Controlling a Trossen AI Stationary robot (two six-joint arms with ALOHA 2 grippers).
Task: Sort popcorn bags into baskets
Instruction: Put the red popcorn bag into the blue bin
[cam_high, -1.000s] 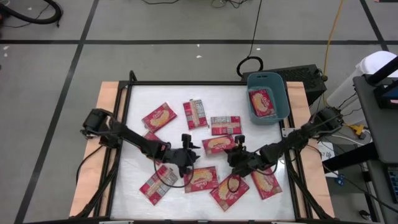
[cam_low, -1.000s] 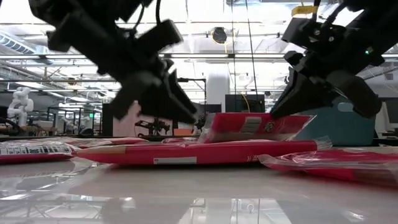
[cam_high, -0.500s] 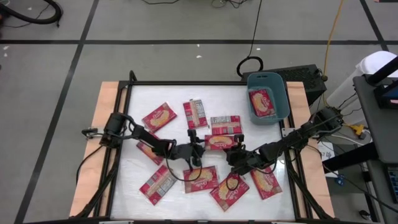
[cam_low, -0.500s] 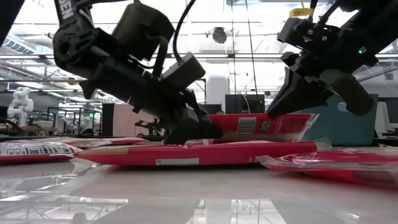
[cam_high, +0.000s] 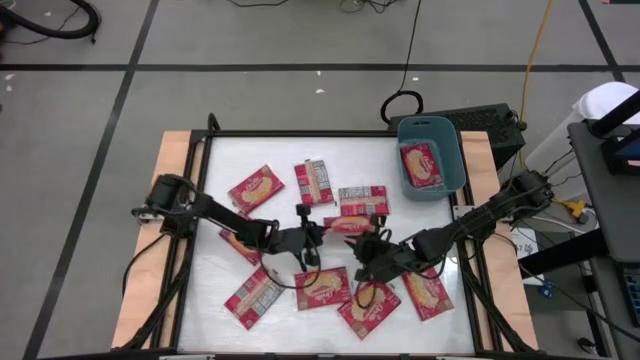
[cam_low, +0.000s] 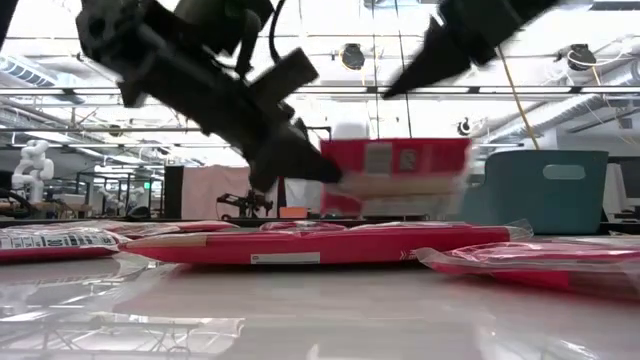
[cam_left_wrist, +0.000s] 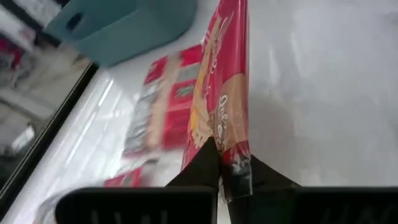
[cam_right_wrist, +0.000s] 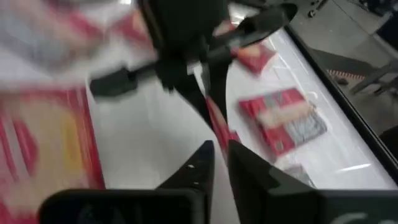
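A flat red rectangular popcorn packet (cam_high: 350, 224) with a yellow-orange picture on its face hangs lifted above the middle of the white table (cam_high: 220, 290); in the low view it sits clear of the packets lying flat beneath it, its grey-white label print facing the camera (cam_low: 395, 175). The left gripper (cam_high: 318, 229) pinches this packet by its left end, its two dark fingers pressed together on the red edge, as the left wrist view shows (cam_left_wrist: 227, 177). The right gripper (cam_high: 366, 248) sits just to the near right of the lifted packet, apart from it; in the right wrist view its fingers (cam_right_wrist: 198, 163) stand slightly parted with nothing between them. Around the lifted packet, other red popcorn packets lie flat on the table: two to the far left of it (cam_high: 256, 186) (cam_high: 314, 182), one just beyond it with its label side up (cam_high: 362, 199), and a row along the near side (cam_high: 253, 296) (cam_high: 322, 287) (cam_high: 368, 306) (cam_high: 428, 294). The small teal-blue rectangular plastic bin (cam_high: 449, 152) with rounded corners stands at the far right corner of the table, well apart from both grippers, and one red packet (cam_high: 421, 164) lies inside it.
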